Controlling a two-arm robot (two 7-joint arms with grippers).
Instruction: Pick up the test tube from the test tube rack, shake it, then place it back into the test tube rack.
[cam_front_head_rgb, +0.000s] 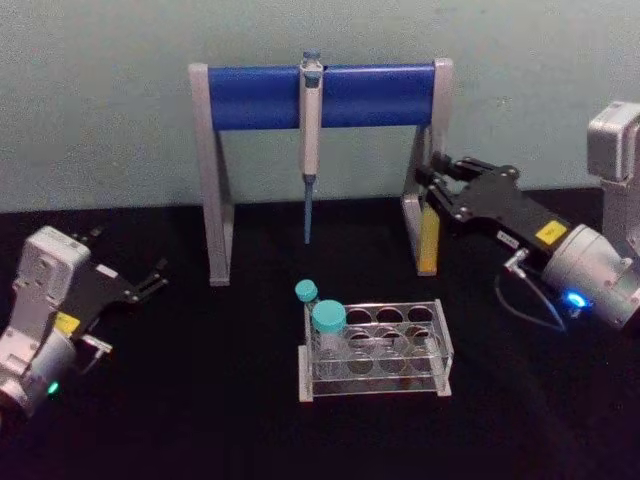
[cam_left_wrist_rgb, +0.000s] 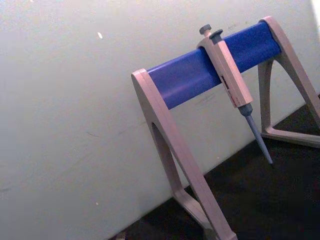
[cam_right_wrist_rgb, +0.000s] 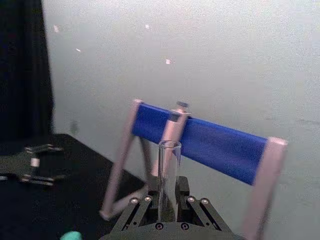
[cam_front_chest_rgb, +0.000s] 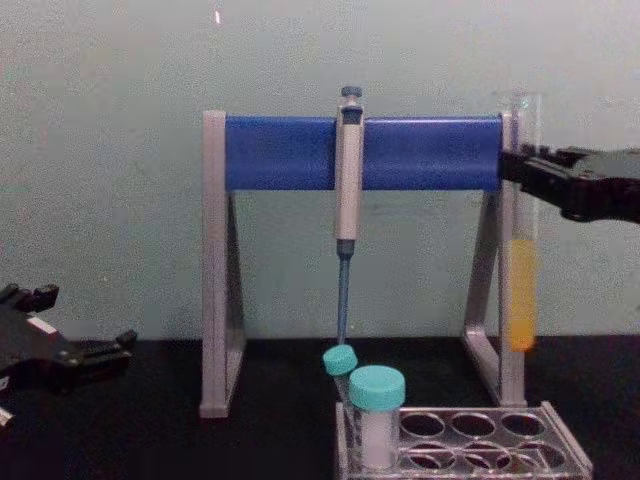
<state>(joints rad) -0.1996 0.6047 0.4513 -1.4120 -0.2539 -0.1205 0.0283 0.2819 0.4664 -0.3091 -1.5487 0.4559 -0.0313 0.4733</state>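
My right gripper (cam_front_head_rgb: 432, 183) is shut on the test tube (cam_front_head_rgb: 429, 236), a long clear tube with yellow liquid in its lower part. It holds the test tube (cam_front_chest_rgb: 520, 270) upright in the air, in front of the stand's right leg, above and behind the test tube rack (cam_front_head_rgb: 375, 350). In the right wrist view the open mouth of the test tube (cam_right_wrist_rgb: 169, 177) rises between the fingers of my right gripper (cam_right_wrist_rgb: 169, 212). The test tube rack (cam_front_chest_rgb: 470, 445) stands on the black table with two teal-capped tubes (cam_front_head_rgb: 328, 322) at its left end. My left gripper (cam_front_head_rgb: 155, 278) is open, low at the left.
A tall grey-and-blue pipette stand (cam_front_head_rgb: 322, 95) stands behind the rack with a pipette (cam_front_head_rgb: 311, 140) hanging at its middle. The pipette stand (cam_left_wrist_rgb: 210, 75) is close to the pale wall. Black table lies around the rack.
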